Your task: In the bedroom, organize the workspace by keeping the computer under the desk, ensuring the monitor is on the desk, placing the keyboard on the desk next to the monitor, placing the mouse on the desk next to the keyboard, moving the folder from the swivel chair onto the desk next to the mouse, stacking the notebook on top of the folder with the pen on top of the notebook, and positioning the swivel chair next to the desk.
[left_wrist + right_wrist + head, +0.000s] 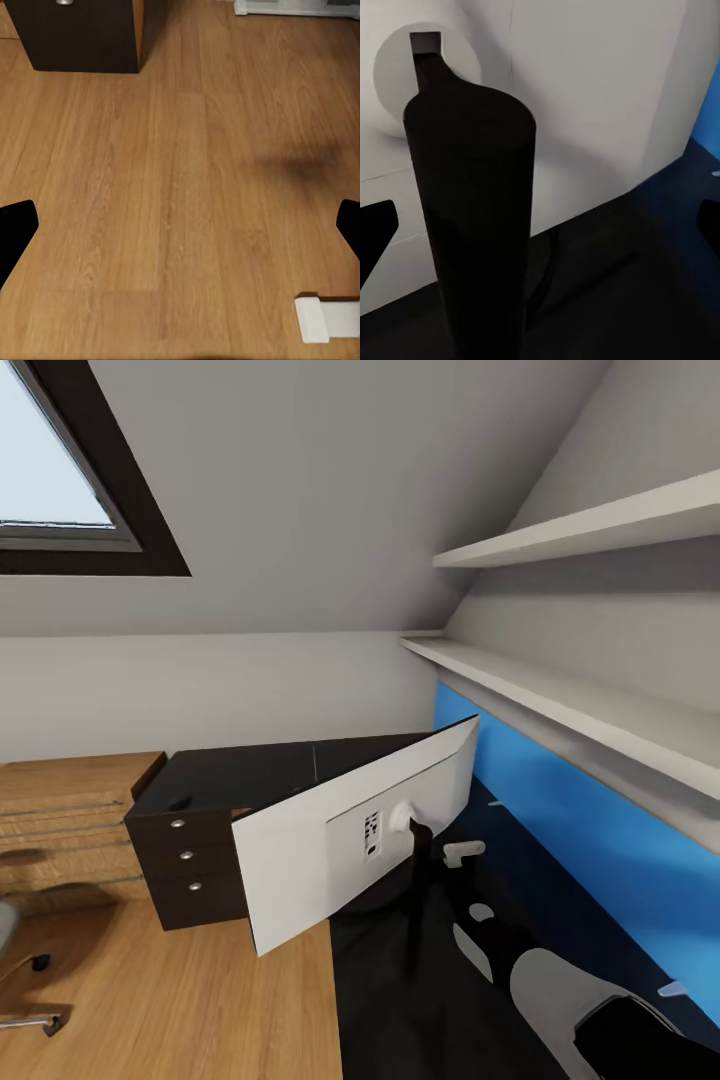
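Monitor point(340, 850): upright on worktop point(260, 770), white back outward, overhanging the front edge. Right jaws point(540, 225) spread around its black stand point(472, 217), apparently not gripping. Left jaws point(180, 232) open over floor point(180, 187). Risk: a nudge tips it off.

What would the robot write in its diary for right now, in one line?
wide white-backed monitor: on long black desk | right end effector: open by black stand | left end effector: open, above floor
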`<state>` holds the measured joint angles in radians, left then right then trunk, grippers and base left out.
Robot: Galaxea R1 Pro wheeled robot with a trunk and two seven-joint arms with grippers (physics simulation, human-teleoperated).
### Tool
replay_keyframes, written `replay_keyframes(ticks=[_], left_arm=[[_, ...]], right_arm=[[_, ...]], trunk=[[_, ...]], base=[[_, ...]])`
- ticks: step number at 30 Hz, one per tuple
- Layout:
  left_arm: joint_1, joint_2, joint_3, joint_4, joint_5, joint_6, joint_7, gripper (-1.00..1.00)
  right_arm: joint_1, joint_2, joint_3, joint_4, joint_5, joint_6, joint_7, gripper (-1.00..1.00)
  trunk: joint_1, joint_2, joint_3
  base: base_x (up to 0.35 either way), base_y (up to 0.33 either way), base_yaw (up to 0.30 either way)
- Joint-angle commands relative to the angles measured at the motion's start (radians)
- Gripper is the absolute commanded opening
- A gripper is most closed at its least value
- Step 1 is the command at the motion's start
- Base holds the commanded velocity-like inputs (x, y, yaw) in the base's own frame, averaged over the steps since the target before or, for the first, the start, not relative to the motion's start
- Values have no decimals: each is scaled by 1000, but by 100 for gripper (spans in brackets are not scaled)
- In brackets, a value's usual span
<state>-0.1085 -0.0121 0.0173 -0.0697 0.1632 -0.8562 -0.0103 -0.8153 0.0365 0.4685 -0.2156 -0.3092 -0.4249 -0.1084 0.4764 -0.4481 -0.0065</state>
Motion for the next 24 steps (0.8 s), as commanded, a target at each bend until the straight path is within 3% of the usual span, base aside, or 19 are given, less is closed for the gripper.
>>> replay_keyframes(ticks=[1, 24], left_arm=[[0, 0, 1, 1, 2, -3, -1, 100], [0, -19, -3, -1, 0, -3, -1, 100]], right_arm=[[-1, 0, 9, 1, -8, -3, -6, 100], [-1, 2, 9, 2, -8, -2, -9, 100]], trunk=[[0, -1, -1], [0, -1, -1]], base=[[18, 0, 0], [3, 0, 0]])
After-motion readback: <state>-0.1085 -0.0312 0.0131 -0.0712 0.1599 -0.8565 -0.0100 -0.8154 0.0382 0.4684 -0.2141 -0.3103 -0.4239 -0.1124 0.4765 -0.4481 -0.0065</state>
